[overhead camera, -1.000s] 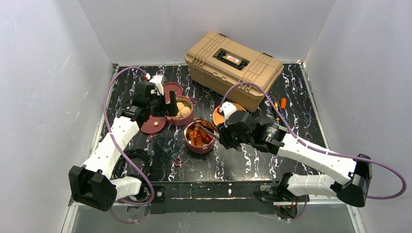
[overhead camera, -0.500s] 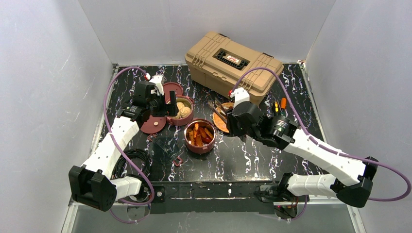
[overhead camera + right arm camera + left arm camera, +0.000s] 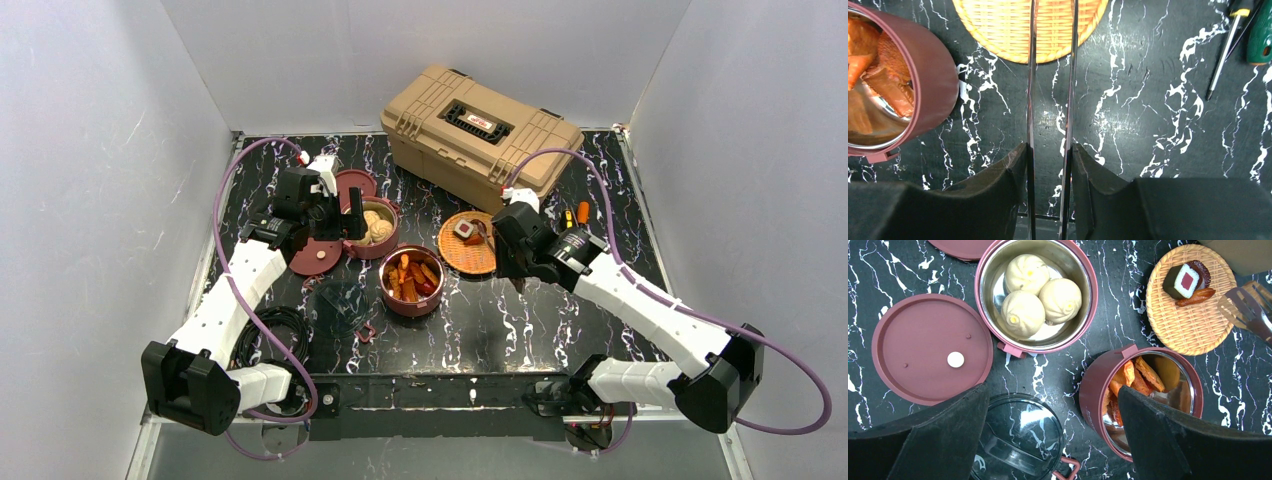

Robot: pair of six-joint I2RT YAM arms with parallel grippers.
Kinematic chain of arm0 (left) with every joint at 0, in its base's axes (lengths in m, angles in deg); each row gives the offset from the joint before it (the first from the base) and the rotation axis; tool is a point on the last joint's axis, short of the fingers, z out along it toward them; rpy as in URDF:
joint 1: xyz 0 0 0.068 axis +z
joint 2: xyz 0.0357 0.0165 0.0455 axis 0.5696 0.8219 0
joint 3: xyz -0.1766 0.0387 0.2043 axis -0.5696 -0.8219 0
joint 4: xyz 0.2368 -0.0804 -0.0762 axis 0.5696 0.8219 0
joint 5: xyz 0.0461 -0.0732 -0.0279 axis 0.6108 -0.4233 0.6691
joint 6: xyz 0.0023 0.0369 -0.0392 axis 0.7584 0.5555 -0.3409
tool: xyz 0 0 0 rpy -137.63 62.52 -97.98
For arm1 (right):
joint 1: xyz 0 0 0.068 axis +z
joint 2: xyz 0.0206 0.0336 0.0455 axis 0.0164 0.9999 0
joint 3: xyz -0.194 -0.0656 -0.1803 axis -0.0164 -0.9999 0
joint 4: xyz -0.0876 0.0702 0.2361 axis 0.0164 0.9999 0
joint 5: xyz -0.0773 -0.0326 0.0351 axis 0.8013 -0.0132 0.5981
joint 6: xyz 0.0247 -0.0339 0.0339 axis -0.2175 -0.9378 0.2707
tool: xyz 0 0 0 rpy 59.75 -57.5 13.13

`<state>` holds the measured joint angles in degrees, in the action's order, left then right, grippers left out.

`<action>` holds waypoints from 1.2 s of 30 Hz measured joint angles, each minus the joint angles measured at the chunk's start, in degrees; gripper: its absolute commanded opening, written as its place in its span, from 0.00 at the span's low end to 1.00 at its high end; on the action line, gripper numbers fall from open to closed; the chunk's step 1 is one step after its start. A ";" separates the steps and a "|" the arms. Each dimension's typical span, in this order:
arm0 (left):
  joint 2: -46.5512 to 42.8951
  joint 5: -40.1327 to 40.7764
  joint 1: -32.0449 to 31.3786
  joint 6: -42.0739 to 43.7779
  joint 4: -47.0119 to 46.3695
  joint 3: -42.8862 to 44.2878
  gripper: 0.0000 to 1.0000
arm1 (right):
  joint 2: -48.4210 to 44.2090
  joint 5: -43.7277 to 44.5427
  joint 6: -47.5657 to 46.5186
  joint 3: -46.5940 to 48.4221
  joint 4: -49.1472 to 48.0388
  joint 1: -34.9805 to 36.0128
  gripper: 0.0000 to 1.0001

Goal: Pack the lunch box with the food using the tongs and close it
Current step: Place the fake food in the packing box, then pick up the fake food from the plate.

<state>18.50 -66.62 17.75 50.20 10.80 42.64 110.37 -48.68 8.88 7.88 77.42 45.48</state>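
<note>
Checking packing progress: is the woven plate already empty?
No, a dark cube with a red centre and an orange chunk lie on the plate.

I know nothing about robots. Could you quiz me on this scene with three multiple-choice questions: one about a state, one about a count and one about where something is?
1. What is the right claw doing?
A. It is open and empty
B. It is shut on the tongs
C. It is shut on nothing

2. How many buns lie in the bowl?
A. One
B. Five
C. Three

3. Where is the dark cube with the red centre?
A. On the woven plate
B. In the bowl with the buns
C. Gripped in the tongs

Answers:
1. B: the right wrist view shows its fingers pressing both slim arms of the tongs.
2. C: the left wrist view shows three round buns side by side.
3. A: the cube sits on the plate beside a reddish chunk, and the tong tips are off to one side.
</note>
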 measured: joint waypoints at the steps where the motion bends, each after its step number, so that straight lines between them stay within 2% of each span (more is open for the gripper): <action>1: 0.00 -0.02 0.00 0.00 -0.02 0.00 0.99 | 0.00 -0.59 0.50 -0.50 -0.04 -0.63 0.42; 13: 0.00 0.00 0.00 0.00 0.00 0.00 0.99 | -0.35 -5.25 4.35 -3.52 -4.44 -2.93 0.45; 23: 0.00 0.00 0.00 0.02 0.00 0.00 0.99 | -1.09 -5.51 8.55 -6.38 -8.90 -3.15 0.45; 36: 0.00 0.00 0.00 0.02 0.00 0.00 0.99 | -0.94 -4.55 9.11 -7.19 -10.38 -3.17 0.46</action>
<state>18.50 -66.62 17.75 50.22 10.80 42.64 109.43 -53.22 17.99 0.69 67.03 42.31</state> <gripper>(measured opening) 0.992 0.468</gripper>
